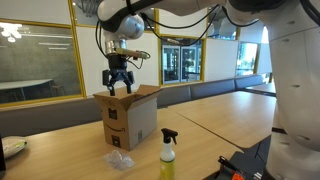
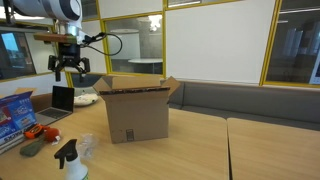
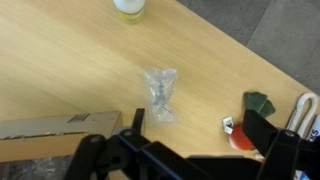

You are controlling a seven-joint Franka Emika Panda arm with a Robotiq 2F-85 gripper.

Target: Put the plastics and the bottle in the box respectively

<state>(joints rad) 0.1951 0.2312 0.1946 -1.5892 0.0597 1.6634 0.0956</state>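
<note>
Overhead, the gripper hangs in the air with its dark fingers spread wide and nothing between them. It sits higher than the box, near one upper edge, and touches nothing. In the wrist view, a strip of that cardboard edge shows at the lower left, with bare table below the tool.

The box stands upright on the wooden table with its top flaps raised and open. In an exterior view, one side carries a dark printed logo with a curved smile mark; no letters can be read. Its other visible face bears a small dark print, too small to make out.

A clear, crinkled plastic wrapper lies flat on the table in front of the box, apart from it. It shows in both exterior views. What is inside the box can be seen only in part.

The bottle stands upright on the table near the wrapper without touching it. It has a yellow-green body and a black spray top, and no label text is legible on it.

Farther along the table sit an open laptop, a blue package with unreadable print, a red object and a dark green object.
</note>
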